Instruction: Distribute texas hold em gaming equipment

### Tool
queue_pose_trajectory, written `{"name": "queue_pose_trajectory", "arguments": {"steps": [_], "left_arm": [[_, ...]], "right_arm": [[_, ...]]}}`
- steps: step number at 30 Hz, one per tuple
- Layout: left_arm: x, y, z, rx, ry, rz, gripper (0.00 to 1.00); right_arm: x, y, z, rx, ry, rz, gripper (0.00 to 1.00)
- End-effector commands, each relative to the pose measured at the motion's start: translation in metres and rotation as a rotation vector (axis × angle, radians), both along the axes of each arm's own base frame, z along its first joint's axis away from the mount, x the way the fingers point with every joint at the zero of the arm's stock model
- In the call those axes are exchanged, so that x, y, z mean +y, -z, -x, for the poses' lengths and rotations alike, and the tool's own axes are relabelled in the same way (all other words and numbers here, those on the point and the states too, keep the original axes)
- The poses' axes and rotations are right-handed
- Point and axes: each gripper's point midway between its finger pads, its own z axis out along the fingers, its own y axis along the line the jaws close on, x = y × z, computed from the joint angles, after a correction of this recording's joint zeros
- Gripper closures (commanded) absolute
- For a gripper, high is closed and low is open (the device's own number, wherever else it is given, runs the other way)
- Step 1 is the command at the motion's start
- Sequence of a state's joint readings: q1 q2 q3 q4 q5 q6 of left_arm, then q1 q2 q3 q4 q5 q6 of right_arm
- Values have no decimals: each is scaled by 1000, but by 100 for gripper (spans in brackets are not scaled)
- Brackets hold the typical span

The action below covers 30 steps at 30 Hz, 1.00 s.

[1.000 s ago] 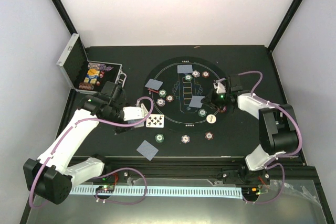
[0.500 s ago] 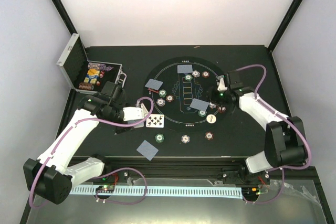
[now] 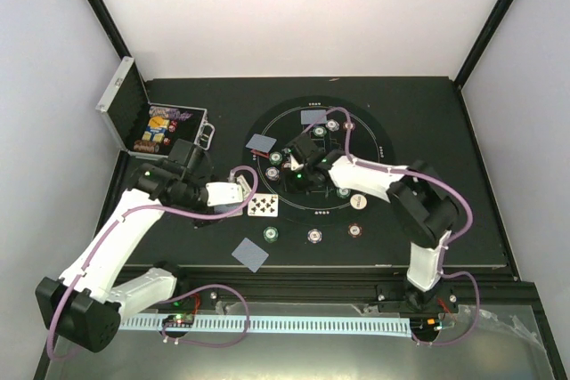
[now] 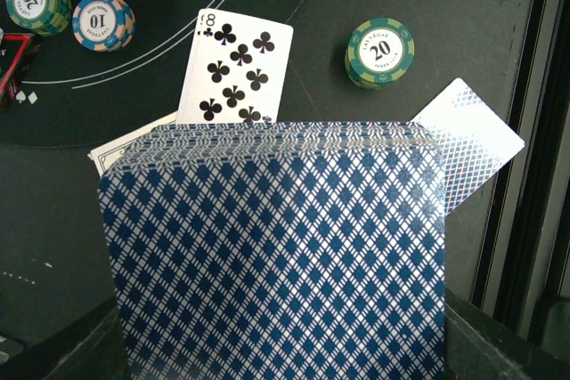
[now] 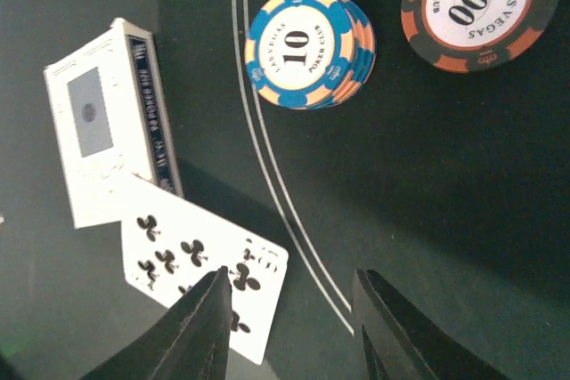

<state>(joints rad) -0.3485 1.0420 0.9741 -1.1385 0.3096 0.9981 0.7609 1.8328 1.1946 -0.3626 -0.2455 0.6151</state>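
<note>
My left gripper (image 3: 233,190) is shut on a deck of blue-backed cards (image 4: 276,246), which fills the lower left wrist view. An eight of clubs (image 3: 263,206) lies face up just beyond the deck, and it also shows in the left wrist view (image 4: 233,68). My right gripper (image 3: 289,169) hangs open and empty over the mat's left part, above the edge of the eight of clubs (image 5: 205,260). A blue-and-orange 10 chip stack (image 5: 307,46) and a 100 chip (image 5: 481,6) lie ahead of it. Face-down cards lie singly on the mat (image 3: 261,142), (image 3: 313,117) and off it (image 3: 250,254).
The round black mat (image 3: 378,131) carries several chip stacks and a white disc (image 3: 358,201). A green 20 chip (image 4: 380,51) sits near the front face-down card (image 4: 468,140). The open silver case (image 3: 120,104) stands at the far left. The right arm stretches across the mat's middle.
The right arm has swung from the mat's right side leftward across it to the left part. The left arm and its deck have stayed in place.
</note>
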Motion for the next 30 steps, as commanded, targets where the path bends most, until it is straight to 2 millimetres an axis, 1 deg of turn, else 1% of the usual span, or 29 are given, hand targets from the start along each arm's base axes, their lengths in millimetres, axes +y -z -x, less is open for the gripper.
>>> {"name": "queue_pose_trajectory", "arguments": {"steps": [1, 9, 12, 16, 20, 23, 27, 30], "left_arm": [[3, -16, 2, -35, -6, -2, 99], [4, -17, 3, -38, -5, -4, 98], [3, -17, 3, -38, -4, -1, 98], [3, -17, 3, -34, -4, 1, 99], [3, -19, 3, -42, -2, 2, 98], [3, -20, 2, -46, 0, 1, 98], [2, -19, 2, -43, 1, 2, 98], [2, -17, 2, -39, 2, 4, 98]], "right_arm": [[12, 6, -19, -53, 47, 33, 61], [19, 37, -21, -23, 64, 65, 66], [27, 46, -17, -10, 55, 68, 67], [46, 48, -8, 1, 17, 57, 67], [62, 49, 15, 22, -32, 42, 68], [69, 48, 40, 44, -68, 20, 68], [72, 39, 67, 66, -88, -36, 68], [75, 25, 75, 78, -93, -103, 68]]}}
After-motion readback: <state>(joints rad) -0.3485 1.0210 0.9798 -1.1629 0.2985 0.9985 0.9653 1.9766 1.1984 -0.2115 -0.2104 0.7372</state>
